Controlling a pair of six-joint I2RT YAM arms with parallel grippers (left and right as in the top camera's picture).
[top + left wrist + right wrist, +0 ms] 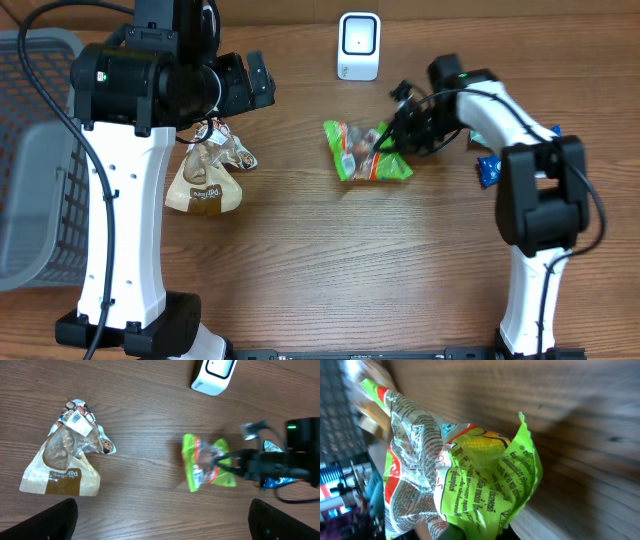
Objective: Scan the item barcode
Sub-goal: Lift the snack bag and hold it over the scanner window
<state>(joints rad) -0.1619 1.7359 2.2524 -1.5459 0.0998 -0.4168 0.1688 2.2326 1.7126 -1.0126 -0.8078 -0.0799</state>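
Observation:
A green and silver snack bag [368,155] is held just above the wooden table below the white barcode scanner [358,45]. My right gripper [384,142] is shut on the bag's right edge. In the right wrist view the crinkled green bag [470,475] fills the frame, pinched at the bottom by the dark fingers [457,532]. The left wrist view shows the same bag [207,462], the right gripper [234,464] on it, and the scanner [212,375] at the top. My left gripper [255,82] hovers open at the upper left, holding nothing, with its fingers [50,522] wide apart.
A brown and clear snack bag [207,175] lies under the left arm, also visible in the left wrist view as the brown bag [62,462]. A grey mesh basket [30,150] stands at the left edge. Blue packets [487,170] lie by the right arm.

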